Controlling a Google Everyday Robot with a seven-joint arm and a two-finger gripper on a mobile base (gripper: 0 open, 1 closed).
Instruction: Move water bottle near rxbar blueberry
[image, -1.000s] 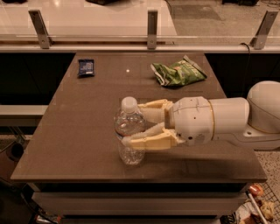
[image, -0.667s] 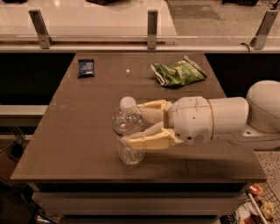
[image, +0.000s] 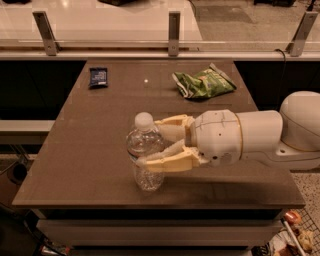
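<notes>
The water bottle (image: 145, 176), clear with a white cap, stands upright near the front middle of the brown table (image: 85, 150). My gripper (image: 149, 143) reaches in from the right. Its cream fingers (image: 167, 161) sit on either side of the bottle's upper body and are shut on it. The rxbar blueberry (image: 98, 76), a small dark blue wrapper, lies flat at the table's far left corner, well away from the bottle.
A crumpled green snack bag (image: 202, 82) lies at the far right of the table. A small white speck (image: 145, 81) lies between bag and bar. A rail with metal posts (image: 173, 30) runs behind the table. My white arm (image: 260, 137) covers the right side.
The bottle and the gripper have shifted very slightly to the left. Nothing else has moved.
</notes>
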